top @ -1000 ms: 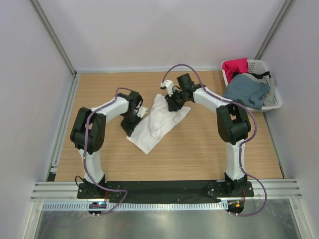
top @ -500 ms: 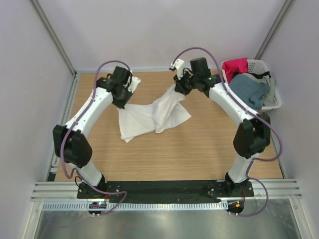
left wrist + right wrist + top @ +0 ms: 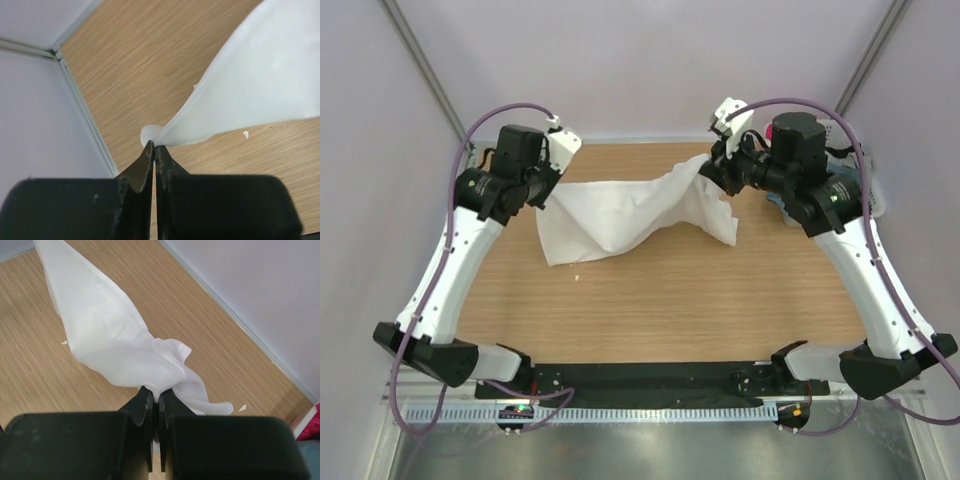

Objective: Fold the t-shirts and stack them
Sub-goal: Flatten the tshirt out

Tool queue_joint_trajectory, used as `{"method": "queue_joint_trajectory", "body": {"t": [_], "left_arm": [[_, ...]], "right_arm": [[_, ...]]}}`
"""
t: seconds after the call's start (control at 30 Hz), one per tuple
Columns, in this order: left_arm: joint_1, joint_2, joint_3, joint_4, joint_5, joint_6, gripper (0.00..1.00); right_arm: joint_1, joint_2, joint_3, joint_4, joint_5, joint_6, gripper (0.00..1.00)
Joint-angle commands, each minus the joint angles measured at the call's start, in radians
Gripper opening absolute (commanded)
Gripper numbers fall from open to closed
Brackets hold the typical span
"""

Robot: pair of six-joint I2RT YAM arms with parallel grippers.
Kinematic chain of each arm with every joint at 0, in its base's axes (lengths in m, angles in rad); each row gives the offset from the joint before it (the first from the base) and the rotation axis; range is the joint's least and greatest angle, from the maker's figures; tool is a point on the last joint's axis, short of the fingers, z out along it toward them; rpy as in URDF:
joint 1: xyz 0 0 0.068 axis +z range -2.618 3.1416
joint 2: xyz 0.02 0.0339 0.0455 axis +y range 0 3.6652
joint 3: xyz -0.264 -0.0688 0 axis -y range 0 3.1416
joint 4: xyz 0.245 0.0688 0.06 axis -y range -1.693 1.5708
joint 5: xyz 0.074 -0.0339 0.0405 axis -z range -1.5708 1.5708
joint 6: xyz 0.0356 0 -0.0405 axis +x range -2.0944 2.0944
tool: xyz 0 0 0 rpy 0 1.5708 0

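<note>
Pinches one edge of the white t-shirt (image 3: 620, 215) with the left gripper (image 3: 154, 146), jaws squeezed flat on a little nub of cloth. Pinches a bunched bit of the same shirt with the right gripper (image 3: 156, 395), jaws pressed just as tight.

Holds both grips up high and far apart now, near the back of the table (image 3: 670, 300). A second ago, sat low and close together over a crumpled heap in the middle. So lifts and spreads in one big pull.

Hangs the shirt between the two grips like washing on a line, sagging in the middle, with a loose flap drooping under the right grip. Cannot tell if the bottom edge touches the wood.

Means good news for the job, probably: opens the shirt up so it can go down flat. Shows no fold yet, and no stack. Leaves a red-pink shirt (image 3: 311, 429) off to the right, and most of the basket (image 3: 868, 190) hidden behind the right arm.
</note>
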Motion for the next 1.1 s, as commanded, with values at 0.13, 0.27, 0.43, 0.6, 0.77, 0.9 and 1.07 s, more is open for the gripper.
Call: {"method": "queue_joint_trajectory", "body": {"t": [0.13,0.27,0.43,0.6,0.77,0.9,1.07], "left_arm": [[-0.014,-0.102,0.068,0.114,-0.048,0.070,0.00],[-0.014,-0.050,0.000,0.242,-0.079,0.169,0.00],[0.055,0.076,-0.104,0.421,-0.037,0.208,0.00],[0.155,0.352,0.038,0.544,-0.069,0.193,0.00],[0.170,0.539,0.395,0.541,-0.091,0.196,0.00],[0.167,0.518,0.509,0.536,-0.059,0.185,0.00],[0.166,0.332,0.296,0.537,-0.001,0.127,0.00]], "right_arm": [[0.019,-0.020,0.114,-0.007,0.121,0.040,0.01],[0.016,0.026,0.015,0.123,0.204,-0.099,0.01],[-0.114,0.178,-0.062,0.252,0.205,-0.088,0.02],[-0.242,0.498,0.155,0.308,0.224,0.017,0.01],[-0.292,0.721,0.598,0.302,0.250,0.015,0.01],[-0.295,0.747,0.702,0.277,0.225,0.028,0.01],[-0.288,0.508,0.399,0.309,0.152,0.055,0.01]]}}
